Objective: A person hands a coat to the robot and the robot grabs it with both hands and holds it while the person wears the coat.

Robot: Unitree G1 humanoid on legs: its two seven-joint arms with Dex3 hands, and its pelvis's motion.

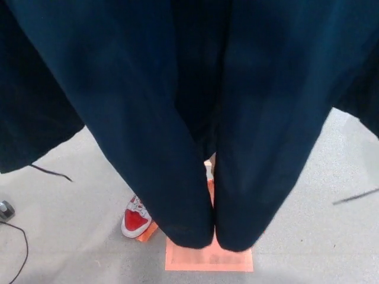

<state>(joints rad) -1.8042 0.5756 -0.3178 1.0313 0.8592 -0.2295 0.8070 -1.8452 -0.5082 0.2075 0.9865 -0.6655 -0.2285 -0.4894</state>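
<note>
A dark navy coat (189,89) hangs close in front of the head camera and fills most of the view. Its two long panels (160,177) reach down almost to the floor, with a narrow gap between them. Behind the left panel shows a person's red and white shoe (136,218). Neither of my hands nor either arm appears in the picture; the coat covers the whole upper part of the view.
An orange rectangular mat (207,259) lies on the grey floor under the coat's hems. Black cables (50,173) run over the floor at left, another cable (355,197) at right. A small grey object (6,210) sits at the left edge.
</note>
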